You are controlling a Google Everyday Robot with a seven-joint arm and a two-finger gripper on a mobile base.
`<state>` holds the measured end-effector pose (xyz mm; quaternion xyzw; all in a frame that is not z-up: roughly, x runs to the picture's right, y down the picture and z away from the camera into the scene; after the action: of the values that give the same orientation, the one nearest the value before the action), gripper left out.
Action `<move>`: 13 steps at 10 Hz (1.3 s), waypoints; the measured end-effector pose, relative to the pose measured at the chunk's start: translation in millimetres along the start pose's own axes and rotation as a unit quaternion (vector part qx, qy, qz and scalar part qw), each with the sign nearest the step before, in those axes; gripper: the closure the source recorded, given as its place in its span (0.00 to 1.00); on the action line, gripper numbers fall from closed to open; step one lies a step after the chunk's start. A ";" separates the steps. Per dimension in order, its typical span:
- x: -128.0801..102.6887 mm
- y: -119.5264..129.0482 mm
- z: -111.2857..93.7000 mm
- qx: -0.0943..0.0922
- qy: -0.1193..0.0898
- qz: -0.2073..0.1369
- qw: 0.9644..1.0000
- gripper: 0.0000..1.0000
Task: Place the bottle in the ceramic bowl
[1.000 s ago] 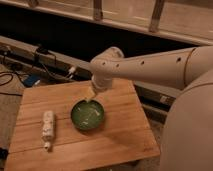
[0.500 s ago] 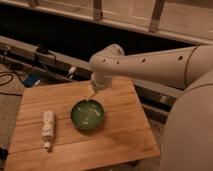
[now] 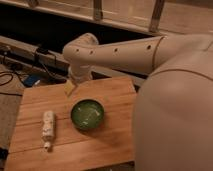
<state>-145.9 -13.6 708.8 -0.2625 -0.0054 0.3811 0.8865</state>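
We see gripper (image 3: 70, 88) beyond bowl (image 3: 87, 114), fingers wide, empty; bottle (image 3: 48, 127) lies left. Off-centre pinch, we risk rolling it.

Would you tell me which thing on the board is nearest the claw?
The green bowl: the claw hangs just behind it; the white bottle lies farther off.

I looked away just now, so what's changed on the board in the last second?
The gripper has swung from near the bowl's far edge toward the bottle's side, open and empty. Bottle and bowl lie unmoved on the board.
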 end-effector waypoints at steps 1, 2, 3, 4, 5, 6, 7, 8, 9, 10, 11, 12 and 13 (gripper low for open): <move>-3.0 3.0 1.3 -0.003 0.001 -0.002 1.000 0.20; -2.8 2.2 1.1 -0.002 0.001 -0.002 1.000 0.20; -1.5 -1.2 0.6 0.000 0.001 0.000 1.000 0.20; -2.0 0.4 1.1 -0.001 0.001 -0.001 1.000 0.20; -2.6 2.1 1.3 -0.002 0.001 -0.002 1.000 0.20; -2.5 1.5 1.2 -0.002 0.001 -0.002 1.000 0.20; -2.2 1.1 1.3 -0.003 0.001 -0.001 1.000 0.20; -2.6 2.3 3.9 -0.005 0.003 -0.014 1.000 0.20; -6.6 10.8 6.6 -0.009 0.004 -0.036 0.999 0.20; -13.0 25.9 10.5 -0.014 0.007 -0.069 0.997 0.20; -20.1 51.0 13.5 -0.020 0.010 -0.109 0.994 0.20; -23.9 73.4 14.9 -0.022 0.014 -0.138 0.990 0.20; -26.2 95.2 16.3 -0.023 0.017 -0.163 0.986 0.20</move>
<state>-231.9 30.5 683.2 -0.2851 -0.0419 0.2264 0.9304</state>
